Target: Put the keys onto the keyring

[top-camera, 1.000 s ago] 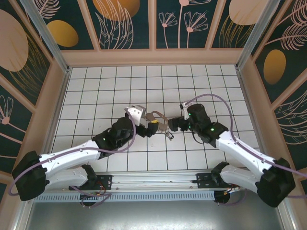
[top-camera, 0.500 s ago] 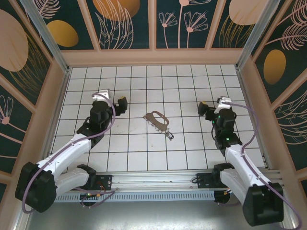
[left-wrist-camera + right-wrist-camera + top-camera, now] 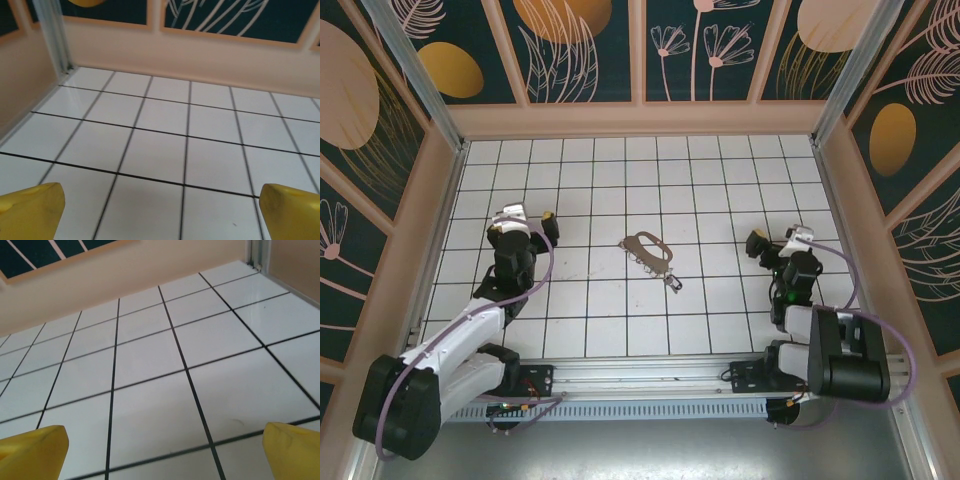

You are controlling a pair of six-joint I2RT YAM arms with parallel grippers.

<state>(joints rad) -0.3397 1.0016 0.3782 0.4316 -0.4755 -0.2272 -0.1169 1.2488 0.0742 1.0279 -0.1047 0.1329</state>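
The keyring (image 3: pixel 647 247), a tan-grey strap loop, lies flat on the white tiles at the middle of the floor. The keys (image 3: pixel 673 283), a tiny dark cluster, lie at its lower right end; whether they are attached to it is too small to tell. My left gripper (image 3: pixel 528 215) is far to the left of the keyring, open and holding nothing. My right gripper (image 3: pixel 779 238) is well to the right, also open with nothing in it. In the left wrist view the left gripper (image 3: pixel 160 215) has yellow fingertips (image 3: pixel 30 212) wide apart over bare tiles. The right gripper (image 3: pixel 162 452) shows the same, fingertips (image 3: pixel 295 450) spread wide.
Tan walls with dark floral panels (image 3: pixel 640 50) enclose the tiled floor (image 3: pixel 620 180) on three sides. A metal post (image 3: pixel 52 35) stands at the back left corner. Both arms are folded back near their bases along the side walls.
Both arms have drawn back from the keyring in the middle to the left and right sides. The keyring and keys have stayed in place.
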